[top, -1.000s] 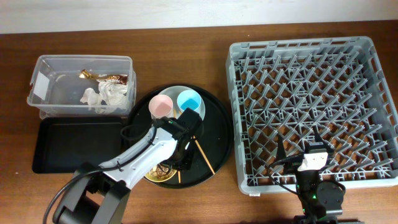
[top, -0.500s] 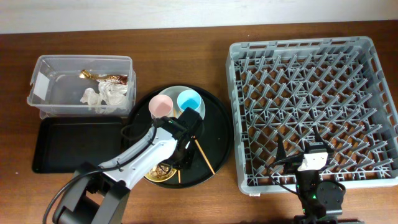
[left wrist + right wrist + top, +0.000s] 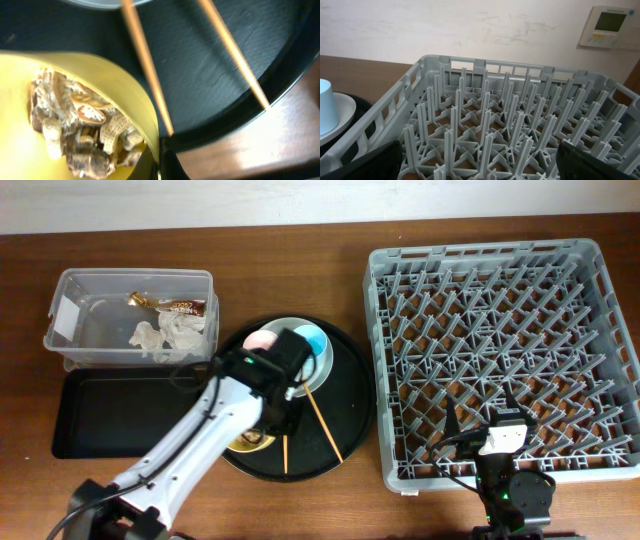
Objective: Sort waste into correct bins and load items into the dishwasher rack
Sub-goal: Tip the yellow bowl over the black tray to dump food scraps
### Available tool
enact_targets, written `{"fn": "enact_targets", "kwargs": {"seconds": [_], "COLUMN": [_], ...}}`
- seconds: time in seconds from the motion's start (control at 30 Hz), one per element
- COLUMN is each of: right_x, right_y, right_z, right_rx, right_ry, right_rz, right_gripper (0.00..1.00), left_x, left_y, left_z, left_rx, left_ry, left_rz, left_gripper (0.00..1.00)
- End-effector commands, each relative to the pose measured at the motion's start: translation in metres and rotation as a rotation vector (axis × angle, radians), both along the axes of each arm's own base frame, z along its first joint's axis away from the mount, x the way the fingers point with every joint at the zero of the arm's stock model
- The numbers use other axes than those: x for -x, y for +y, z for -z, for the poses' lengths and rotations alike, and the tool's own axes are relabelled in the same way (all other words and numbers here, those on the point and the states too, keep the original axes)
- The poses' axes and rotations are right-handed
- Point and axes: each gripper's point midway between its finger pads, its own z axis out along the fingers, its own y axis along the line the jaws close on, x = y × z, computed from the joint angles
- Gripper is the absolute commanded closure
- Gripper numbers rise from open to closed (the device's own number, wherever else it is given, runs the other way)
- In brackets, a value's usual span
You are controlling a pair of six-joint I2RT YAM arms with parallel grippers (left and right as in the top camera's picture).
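The yellow bowl (image 3: 25, 90), at the near-left edge of the round black tray (image 3: 350, 395), is pinched at its thin rim by the left gripper (image 3: 159, 162). It is judged stiff, light and slick, so the loose food scraps (image 3: 75, 125) could be spilled by tilting. The right gripper (image 3: 480, 160) is spread wide, empty.

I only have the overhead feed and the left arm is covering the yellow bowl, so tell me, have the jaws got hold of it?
Observer: Yes. The left wrist view shows the left gripper shut on the rim of the yellow bowl.
Operator: Scraps in it?
Observer: Yes, brownish food scraps lie piled inside.
Operator: And the right gripper?
Observer: Its own camera shows its jaws open, nothing between them, facing the dishwasher rack.
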Motion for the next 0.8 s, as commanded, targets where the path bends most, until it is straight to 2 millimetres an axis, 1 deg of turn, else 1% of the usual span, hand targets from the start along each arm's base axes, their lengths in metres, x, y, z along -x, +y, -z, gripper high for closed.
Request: {"fn": "enact_targets", "kwargs": {"seconds": [0.0, 0.07, 0.1, 0.13, 0.17, 0.2, 0.23, 0.27, 0.3, 0.37, 0.4, 0.47, 0.5, 0.57, 0.6, 0.63, 0.67, 0.7, 0.77], "right_x": [0.0, 0.0, 0.0, 0.0, 0.0, 0.0, 0.0, 0.0, 0.0, 0.0, 0.0, 0.0, 0.0, 0.0, 0.0, 0.0, 0.0, 0.0, 0.0], "right_y": [0.0, 0.0, 0.0, 0.0, 0.0, 0.0, 0.0, 0.0, 0.0, 0.0, 0.0, 0.0, 0.0, 0.0, 0.0, 0.0, 0.0, 0.0, 0.0], "right_z": [0.003, 0.003, 0.003, 0.003, 0.003, 0.003, 0.003, 0.003, 0.003, 0.003, 0.003, 0.003, 0.003, 0.003, 0.003, 0.003, 0.003, 0.003, 0.003], "right_rx": [0.006, 0.006, 0.006, 0.006, 0.006, 0.006, 0.006, 0.006, 0.006, 0.006, 0.006, 0.006, 0.006, 0.006, 0.006, 0.006, 0.006, 0.006, 0.006], "right_ry": [0.004, 0.004, 0.004, 0.004, 0.004, 0.004, 0.004, 0.004, 0.004, 0.004, 0.004, 0.004, 0.004, 0.004, 0.004, 0.004, 0.004, 0.004, 0.004], "right_rz": [-0.002, -0.002, -0.002, -0.002, -0.002, -0.002, -0.002, -0.002, -0.002, -0.002, -0.002, -0.002, -0.002, -0.002, -0.002, -0.002, -0.002, -0.002, -0.002], "right_gripper": [0.02, 0.02, 0.02, 0.02, 0.02, 0.02, 0.02, 0.02, 0.02, 0.02, 0.02, 0.02, 0.01, 0.02, 0.02, 0.02, 0.02, 0.02, 0.02], "left_x": [-0.016, -0.02, -0.026, -0.034, -0.043, -0.053, -0.059, -0.06, -0.063, -0.068, -0.073, -0.081, -0.085, -0.083, -0.083, -0.082, -0.081, -0.079, -0.076], "left_y": [0.01, 0.014, 0.018, 0.026, 0.039, 0.064, 0.098, 0.118, 0.143, 0.177, 0.191, 0.204, 0.223, 0.239, 0.247, 0.251, 0.25, 0.251, 0.257], "left_z": [-0.026, -0.031, -0.039, -0.048, -0.061, -0.068, -0.068, -0.068, -0.068, -0.07, -0.08, -0.105, -0.114, -0.122, -0.121, -0.115, -0.116, -0.113, -0.106], "left_rx": [0.157, 0.278, 0.399, 0.514, 0.646, 0.714, 0.715, 0.715, 0.713, 0.714, 0.783, 0.927, 0.962, 1.029, 1.049, 1.073, 1.13, 1.152, 1.148], "left_ry": [0.02, 0.049, 0.057, 0.049, 0.022, -0.013, -0.043, -0.061, -0.093, -0.163, -0.232, -0.37, -0.465, -0.537, -0.581, -0.617, -0.66, -0.677, -0.69], "left_rz": [-0.015, -0.03, -0.039, -0.069, -0.106, -0.188, -0.308, -0.375, -0.453, -0.544, -0.569, -0.538, -0.55, -0.585, -0.584, -0.581, -0.562, -0.56, -0.577], "left_gripper": [1.0, 1.0, 1.0, 1.0, 1.0, 1.0, 1.0, 1.0, 1.0, 1.0, 1.0, 1.0, 1.0, 1.0, 1.0, 1.0, 1.0, 1.0, 1.0]}}
